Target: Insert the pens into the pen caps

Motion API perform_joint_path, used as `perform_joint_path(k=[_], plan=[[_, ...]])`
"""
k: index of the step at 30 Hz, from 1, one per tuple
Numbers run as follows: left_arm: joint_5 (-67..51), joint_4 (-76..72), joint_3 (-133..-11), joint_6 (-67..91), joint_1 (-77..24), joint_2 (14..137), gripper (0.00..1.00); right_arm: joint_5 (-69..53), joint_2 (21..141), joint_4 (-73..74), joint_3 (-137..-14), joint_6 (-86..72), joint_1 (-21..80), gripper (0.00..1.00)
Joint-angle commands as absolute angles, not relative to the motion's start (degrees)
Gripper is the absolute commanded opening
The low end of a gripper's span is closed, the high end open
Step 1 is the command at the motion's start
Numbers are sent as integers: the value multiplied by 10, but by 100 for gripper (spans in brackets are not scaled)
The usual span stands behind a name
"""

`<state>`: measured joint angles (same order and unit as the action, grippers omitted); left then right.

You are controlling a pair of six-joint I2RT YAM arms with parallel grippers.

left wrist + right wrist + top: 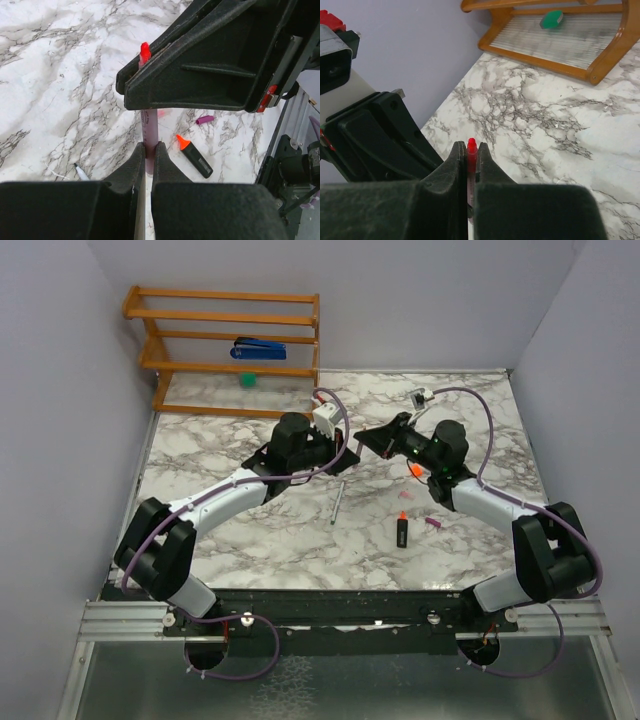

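Observation:
My left gripper [345,450] [149,146] is shut on the slim pink pen [149,131] and holds it above the table. My right gripper [368,440] [471,147] meets it at mid-table and is shut on the same pen's far end; the red tip [144,52] [471,148] pokes out past its fingers. The silver-grey pen [337,502] lies on the marble. The black marker [402,531] [195,156] lies near the right arm. The magenta cap [433,523] [204,119], the pale pink cap [404,498] and the orange cap [413,472] lie around it.
A wooden rack [230,365] [545,56] stands at the back left with a blue stapler [258,347] and a green ball [248,380] [551,19]. Walls close in on the left, back and right of the marble table [230,540].

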<state>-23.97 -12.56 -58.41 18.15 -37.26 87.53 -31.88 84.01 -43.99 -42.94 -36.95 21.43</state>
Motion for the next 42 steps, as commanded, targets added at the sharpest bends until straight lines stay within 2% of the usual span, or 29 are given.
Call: perform_joint_path(k=[1, 3, 4, 6, 7, 9, 11, 21, 27, 30, 33, 39, 40, 41, 42], plan=[[-237, -141, -602, 175, -376, 884, 0, -322, 854, -405, -449, -359, 219, 1], [-240, -141, -605, 173, -376, 888, 0, -327, 858, -403, -454, -361, 219, 1], [-246, -142, -605, 172, -376, 890, 7, -328, 860, -402, -454, -364, 219, 0], [-256, -147, -602, 177, -376, 891, 31, -336, 862, -411, -453, -380, 219, 0], [-263, -154, -596, 185, -376, 890, 39, -341, 863, -426, -446, -395, 219, 0], [-272, -167, -582, 199, -377, 889, 49, -352, 867, -476, -422, -430, 219, 0], [-271, -173, -575, 204, -379, 887, 52, -358, 866, -486, -421, -438, 219, 0], [-259, -182, -561, 209, -381, 901, 51, -352, 849, -479, -437, -431, 219, 0], [-257, -183, -555, 212, -381, 911, 43, -353, 858, -500, -433, -442, 219, 1], [-266, -185, -557, 215, -381, 922, 32, -356, 863, -499, -432, -442, 219, 0], [-270, -189, -561, 216, -381, 931, 1, -359, 866, -500, -433, -444, 219, 0], [-255, -191, -557, 215, -381, 928, 0, -366, 872, -498, -434, -443, 219, 0], [-246, -191, -555, 215, -381, 926, 0, -375, 876, -497, -436, -442, 219, 10], [-235, -190, -553, 216, -381, 922, 0, -381, 878, -493, -440, -444, 219, 35], [-222, -186, -550, 216, -381, 919, 0, -385, 882, -493, -444, -449, 219, 56]])
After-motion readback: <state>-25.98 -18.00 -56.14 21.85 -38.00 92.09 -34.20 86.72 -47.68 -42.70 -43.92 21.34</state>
